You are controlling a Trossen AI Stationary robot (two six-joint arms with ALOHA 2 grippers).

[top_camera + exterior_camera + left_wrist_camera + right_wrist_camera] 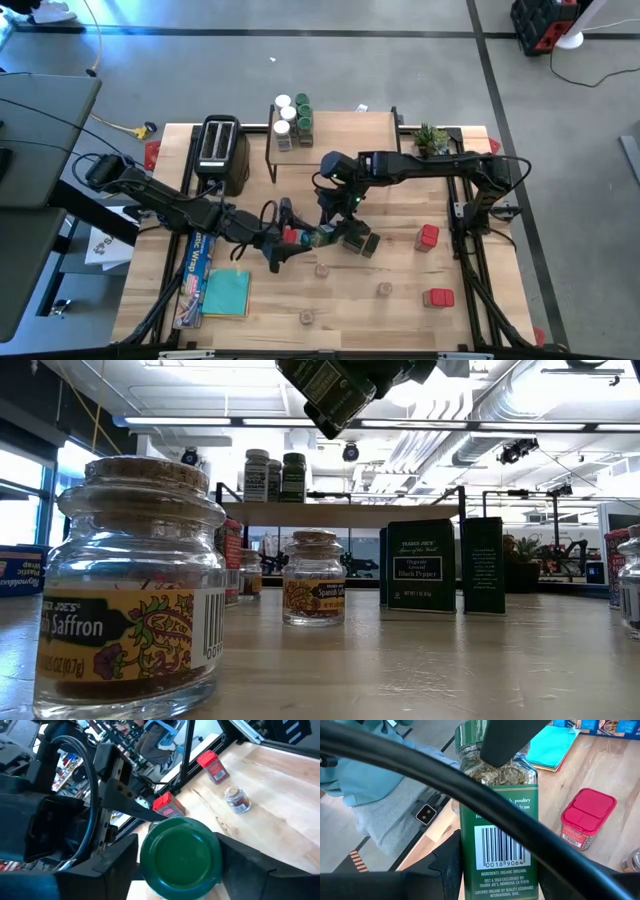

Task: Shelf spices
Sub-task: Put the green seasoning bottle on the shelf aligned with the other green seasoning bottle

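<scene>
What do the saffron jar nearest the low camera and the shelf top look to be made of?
The saffron jar looks like clear glass: contents show through and its shoulders carry bright glints. Its stopper appears to be cork, tan and speckled. The shelf top seems to be light wood with visible grain, matte, on thin black legs that are probably metal.

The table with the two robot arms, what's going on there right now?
Spices are being moved onto the wooden shelf, where six jars already stand at its left end. The right gripper holds an oregano jar above mid-table. The left gripper is closing on a green-lidded jar close beside it. Red tins, black pepper boxes and small cork-topped jars are still on the table.
</scene>
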